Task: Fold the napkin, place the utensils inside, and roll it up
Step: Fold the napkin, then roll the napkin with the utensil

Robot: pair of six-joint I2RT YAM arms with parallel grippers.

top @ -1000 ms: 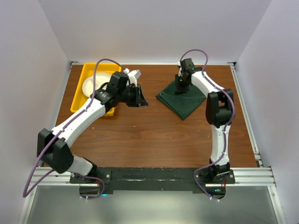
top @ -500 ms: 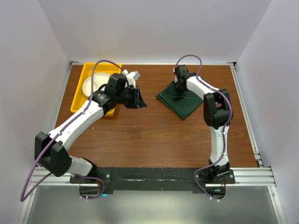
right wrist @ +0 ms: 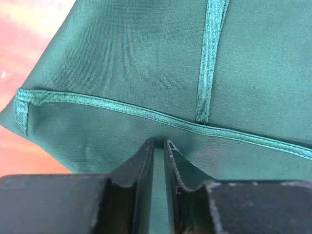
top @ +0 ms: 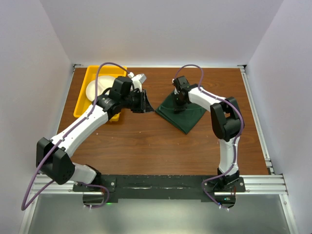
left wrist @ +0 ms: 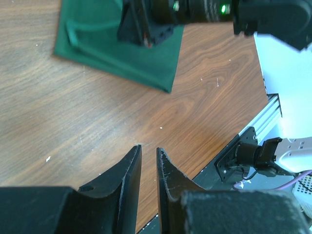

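A big dark green cloth napkin lies on the brown wooden table, near the far edge and a bit right of the middle. The right gripper sits on the napkin's far part. Its two black fingers are squeezed nearly together, resting on the green cloth near a hem. The left gripper hangs over bare wood just left of the napkin. Its fingers leave a thin gap and hold nothing. A yellow plastic tray with a white plate sits at the far left corner.
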